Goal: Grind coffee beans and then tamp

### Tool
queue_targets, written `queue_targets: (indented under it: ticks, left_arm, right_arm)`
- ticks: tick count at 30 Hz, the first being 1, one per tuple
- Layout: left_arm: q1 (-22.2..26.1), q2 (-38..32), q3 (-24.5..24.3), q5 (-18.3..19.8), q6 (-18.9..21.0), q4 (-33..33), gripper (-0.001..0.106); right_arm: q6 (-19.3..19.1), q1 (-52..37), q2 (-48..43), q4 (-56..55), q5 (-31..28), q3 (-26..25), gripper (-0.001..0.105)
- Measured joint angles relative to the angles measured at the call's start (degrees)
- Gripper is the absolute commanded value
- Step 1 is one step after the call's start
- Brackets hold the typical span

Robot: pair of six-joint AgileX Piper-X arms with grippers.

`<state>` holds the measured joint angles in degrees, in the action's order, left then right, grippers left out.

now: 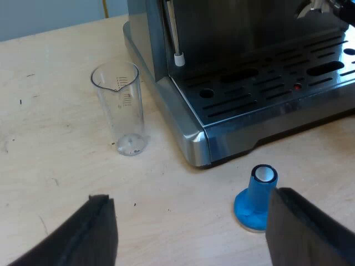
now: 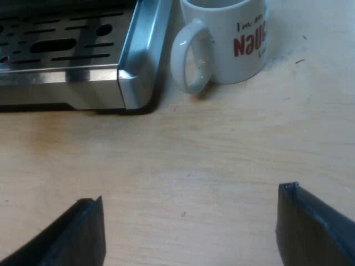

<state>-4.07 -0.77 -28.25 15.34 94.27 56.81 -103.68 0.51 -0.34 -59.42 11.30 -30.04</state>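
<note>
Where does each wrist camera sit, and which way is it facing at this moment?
Left wrist view: on the left arm, looking down past the open left tool, black fingers near, at the blue tamper, measuring glass and espresso machine's front corner.
Right wrist view: on the right arm, looking down past the open right tool at the mug beside the machine.
Shared: the machine's drip tray and the wooden table.

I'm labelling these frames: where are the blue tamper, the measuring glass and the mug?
blue tamper (image 1: 258,195), left wrist view, on its stem.
measuring glass (image 1: 123,113), left wrist view, on its wall.
mug (image 2: 227,55), right wrist view, on its white side.
</note>
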Motion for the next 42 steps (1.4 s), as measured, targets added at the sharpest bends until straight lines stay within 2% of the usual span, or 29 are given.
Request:
queue_targets:
  ticks: [9, 11, 15, 21, 33, 39, 42]
  left_arm:
    - [0.0, 0.0, 0.0, 0.0, 0.0, 0.0, 0.059]
    - [0.0, 0.0, 0.0, 0.0, 0.5, 0.0, 0.061]
    - [0.0, 0.6, -1.4, -0.1, 1.7, 0.0, 0.063]
    - [-0.7, 6.1, -3.3, 0.5, 1.7, -1.7, 0.063]
    - [-9.2, 15.5, -3.3, 3.7, 1.8, -8.4, 0.063]
    - [-13.0, 20.2, -3.3, 4.8, 1.8, -13.3, 0.063]
    - [-14.3, 22.6, -3.3, 6.5, 1.8, -15.6, 0.063]
  right_arm:
    - [0.0, 0.0, 0.0, 0.0, -1.0, 0.0, 0.066]
    - [0.0, 0.0, 0.0, 0.0, -4.1, -0.7, 0.066]
    - [0.2, 0.0, 0.0, 0.0, -6.3, -2.7, 0.066]
    - [1.3, 0.0, 4.9, -4.3, -5.5, -7.5, 0.066]
    - [1.5, 0.5, 21.7, -10.0, 4.1, -20.5, 0.066]
    - [1.5, 6.0, 29.1, -10.7, 5.1, -25.8, 0.066]
    - [2.3, 10.3, 32.5, -10.8, 3.7, -27.8, 0.066]
